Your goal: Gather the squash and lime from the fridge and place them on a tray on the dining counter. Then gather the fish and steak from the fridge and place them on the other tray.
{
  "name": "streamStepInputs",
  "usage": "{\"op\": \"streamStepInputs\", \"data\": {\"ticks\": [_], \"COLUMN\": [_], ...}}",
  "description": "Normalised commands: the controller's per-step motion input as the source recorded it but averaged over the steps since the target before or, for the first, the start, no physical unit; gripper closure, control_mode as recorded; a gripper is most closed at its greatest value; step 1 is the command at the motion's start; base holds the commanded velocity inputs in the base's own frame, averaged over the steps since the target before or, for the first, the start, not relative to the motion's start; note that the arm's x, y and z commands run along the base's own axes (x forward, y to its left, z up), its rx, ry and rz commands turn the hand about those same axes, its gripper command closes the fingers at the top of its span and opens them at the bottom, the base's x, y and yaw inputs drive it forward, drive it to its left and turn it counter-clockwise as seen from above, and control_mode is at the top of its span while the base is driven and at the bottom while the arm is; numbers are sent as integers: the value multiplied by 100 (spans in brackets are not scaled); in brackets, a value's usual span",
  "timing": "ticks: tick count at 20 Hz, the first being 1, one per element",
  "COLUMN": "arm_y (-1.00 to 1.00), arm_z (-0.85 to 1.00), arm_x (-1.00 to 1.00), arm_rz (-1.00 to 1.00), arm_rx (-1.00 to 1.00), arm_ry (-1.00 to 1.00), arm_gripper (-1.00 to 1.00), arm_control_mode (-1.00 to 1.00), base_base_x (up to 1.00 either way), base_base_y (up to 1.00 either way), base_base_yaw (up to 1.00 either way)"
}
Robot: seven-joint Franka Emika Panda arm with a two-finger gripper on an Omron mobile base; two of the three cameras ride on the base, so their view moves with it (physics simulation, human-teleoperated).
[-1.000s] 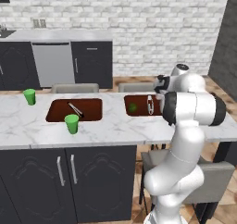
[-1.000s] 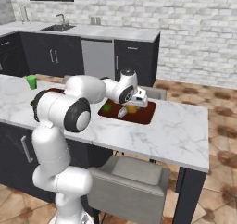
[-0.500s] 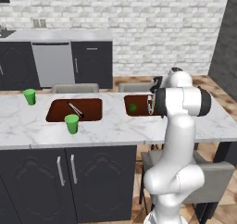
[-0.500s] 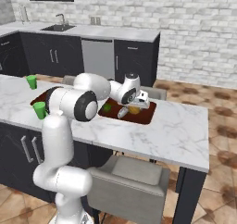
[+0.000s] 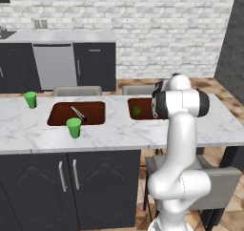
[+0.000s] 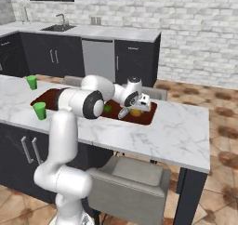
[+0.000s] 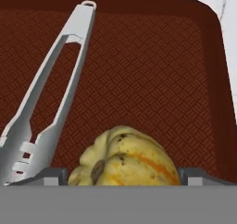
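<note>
My gripper point(image 6: 131, 110) stands spread over the squash point(image 7: 124, 157), which lies on the right tray point(image 7: 152, 75) on the counter point(image 6: 176, 135). Silver tongs point(image 7: 46, 107) lie just beside it; the tray's rim is near. The lime point(image 5: 137, 110) shares this tray.

arm: elbow swung fwd/upright | hand point(image 6: 129, 111) lowered with squash point(image 6: 135, 111) (jaws wide)
</note>
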Motion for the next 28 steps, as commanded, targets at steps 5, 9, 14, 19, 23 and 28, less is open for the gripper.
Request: {"op": "streamStepInputs", "data": {"ticks": [5, 9, 14, 19, 23, 28], "arm_y": [0, 0, 1, 16, 15, 10], "arm_z": [-28, -20, 1, 32, 40, 50], "arm_x": [27, 10, 1, 0, -6, -41], "arm_rz": [0, 0, 0, 0, 0, 0], "arm_rx": [0, 0, 0, 0, 0, 0], "arm_ry": [1, 0, 2, 0, 0, -3], "arm_gripper": [-100, -100, -100, -100, -100, -100], "arm_control_mode": [-100, -100, -100, -100, -100, -100], "base_base_x": [0, 0, 0, 0, 0, 0], "base_base_y": [0, 0, 0, 0, 0, 0], "base_base_yaw": [0, 0, 0, 0, 0, 0]}}
